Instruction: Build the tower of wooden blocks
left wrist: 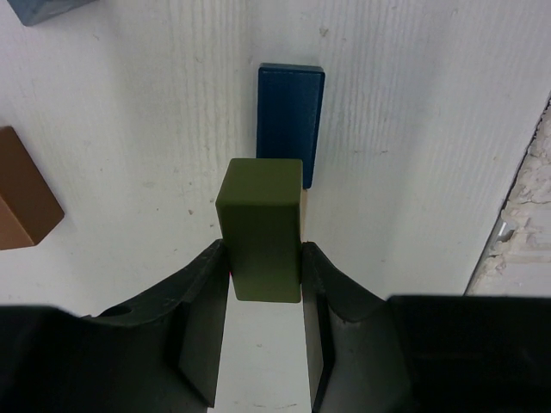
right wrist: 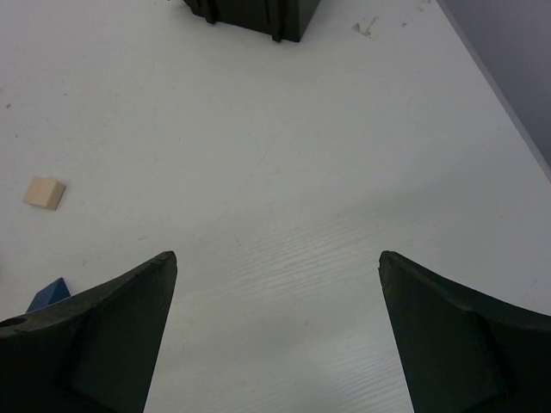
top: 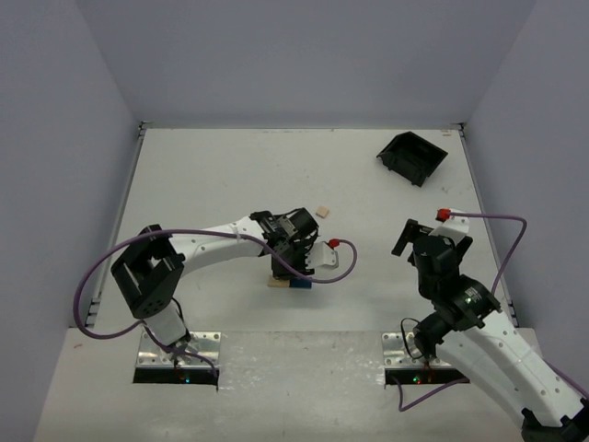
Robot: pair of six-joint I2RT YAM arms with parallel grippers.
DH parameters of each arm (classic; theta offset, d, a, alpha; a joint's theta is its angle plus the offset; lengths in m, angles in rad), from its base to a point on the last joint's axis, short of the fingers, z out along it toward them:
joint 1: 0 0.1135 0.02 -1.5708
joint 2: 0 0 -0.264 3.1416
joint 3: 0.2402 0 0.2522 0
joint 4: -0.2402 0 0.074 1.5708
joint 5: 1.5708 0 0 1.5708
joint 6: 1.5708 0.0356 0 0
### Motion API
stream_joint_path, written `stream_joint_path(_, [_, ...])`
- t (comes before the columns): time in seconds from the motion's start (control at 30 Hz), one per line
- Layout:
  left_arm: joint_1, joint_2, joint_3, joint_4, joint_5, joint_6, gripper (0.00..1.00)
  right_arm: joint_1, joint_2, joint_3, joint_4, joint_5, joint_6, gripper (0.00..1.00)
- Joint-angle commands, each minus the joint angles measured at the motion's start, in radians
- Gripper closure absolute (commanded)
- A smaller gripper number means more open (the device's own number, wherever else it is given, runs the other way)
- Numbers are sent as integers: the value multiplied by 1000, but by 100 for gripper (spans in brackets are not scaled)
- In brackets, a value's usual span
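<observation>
A black plastic bin (top: pixel 412 157) sits askew in the upper right of the overhead view, on a white table (top: pixel 212 175), near the corner where plain lilac-grey walls (top: pixel 304 55) enclose it.

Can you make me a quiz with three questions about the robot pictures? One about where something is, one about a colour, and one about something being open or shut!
1. Where is the bin?
A) far right corner
B) near left corner
C) in the middle

2. What colour is the block in the left gripper?
A) red
B) green
C) yellow

3. How is the right gripper?
A) shut on a block
B) shut on nothing
C) open

Answers:
1 A: the top view shows it far back on the right.
2 B: the left wrist view shows an olive green block between the fingers.
3 C: its fingers stand wide apart with nothing between them.
</observation>
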Motion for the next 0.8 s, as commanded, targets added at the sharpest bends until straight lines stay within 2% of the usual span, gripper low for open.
stream_joint_path(0.0, [-28,19,41,-15,-15,-5,100,-1,-23,10,8,49,14,1])
stream_joint_path(0.23, [-31,16,31,-13,4,1,100,-1,-66,-2,-8,65,30,1])
stream_joint_path(0.77, [-37,36,8,19,-5,-3,100,-1,-59,0,-8,72,30,1])
